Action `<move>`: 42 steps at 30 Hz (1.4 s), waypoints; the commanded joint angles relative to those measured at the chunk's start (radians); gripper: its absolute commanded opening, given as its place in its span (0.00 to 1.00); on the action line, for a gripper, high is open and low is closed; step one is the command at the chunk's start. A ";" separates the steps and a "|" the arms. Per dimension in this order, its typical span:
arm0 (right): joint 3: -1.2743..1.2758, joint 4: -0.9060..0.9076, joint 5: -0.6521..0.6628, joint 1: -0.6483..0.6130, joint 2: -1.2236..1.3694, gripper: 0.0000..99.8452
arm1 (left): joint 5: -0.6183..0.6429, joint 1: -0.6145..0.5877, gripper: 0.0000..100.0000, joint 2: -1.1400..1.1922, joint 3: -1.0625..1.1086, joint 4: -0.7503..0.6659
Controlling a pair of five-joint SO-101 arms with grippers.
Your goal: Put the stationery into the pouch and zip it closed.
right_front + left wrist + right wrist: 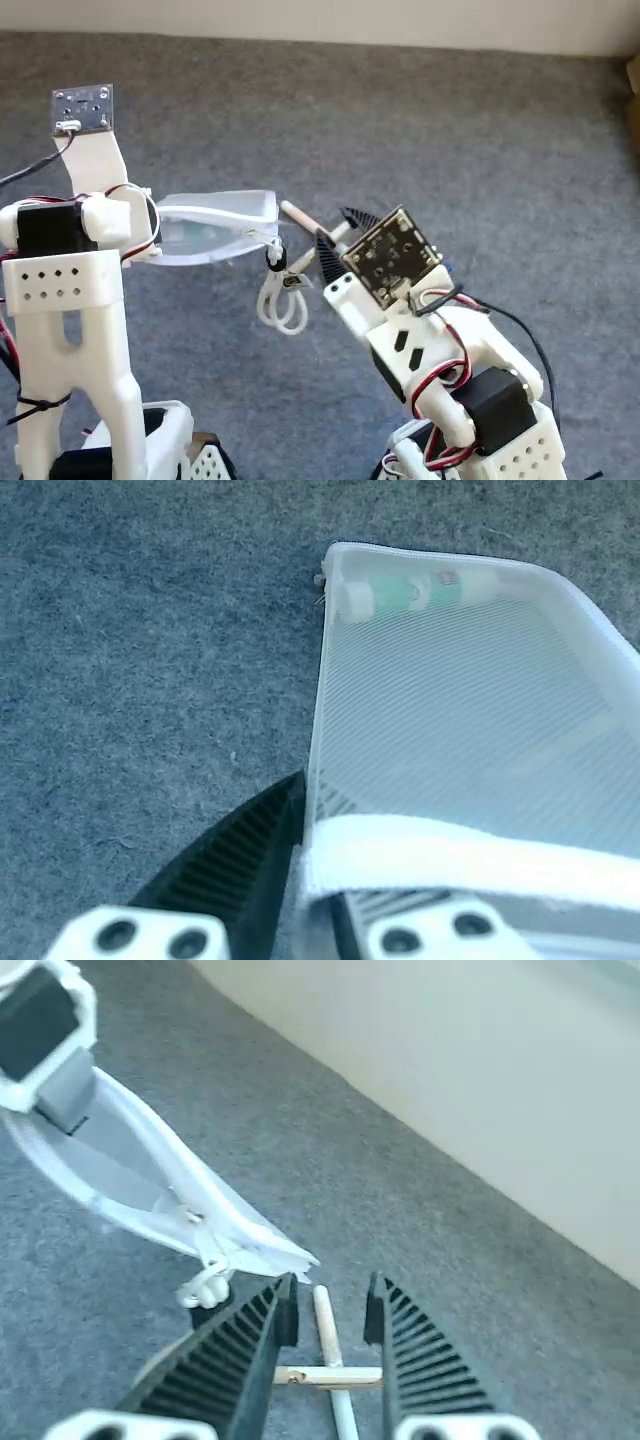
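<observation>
Close at my left wrist, left gripper (308, 815) is clamped on the pouch (470, 710), w/ its white-banded edge pinched between the fingers. Pouch is see-thru mesh and sticks out sideways toward my right arm. Inside, at the end farthest from that grip, a green-white tube (410, 592) lies along the seam.

Right gripper (330, 1292) sits just beside the pouch's other end. Its jaws are narrow but not closed. A pencil (326, 1328) runs lengthwise in the gap, w/ space either side at the fingertips. A short tan piece crosses it lower down; can't tell what that is. In the high view the pencil's end is at the pouch corner, pointing away from the gripper.

A white cord loop (283, 305) trails from the zip end, between the two arms.

Farther out is grey carpet (450, 120), then a pale wall (400, 20) along the far edge.
</observation>
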 commanded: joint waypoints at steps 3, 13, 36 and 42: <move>-0.008 -0.001 -0.078 0.051 -0.004 0.11 | 0.009 -0.045 0.01 -0.008 -0.002 0.006; 0.097 -0.065 -0.089 0.076 -0.002 0.11 | 0.009 -0.085 0.01 -0.010 0.016 0.005; -0.082 -0.065 -0.087 0.277 0.676 0.11 | 0.008 -0.128 0.01 -0.010 0.065 -0.003; -0.226 -0.065 -0.087 0.285 0.898 0.11 | 0.008 -0.127 0.01 -0.010 0.065 -0.003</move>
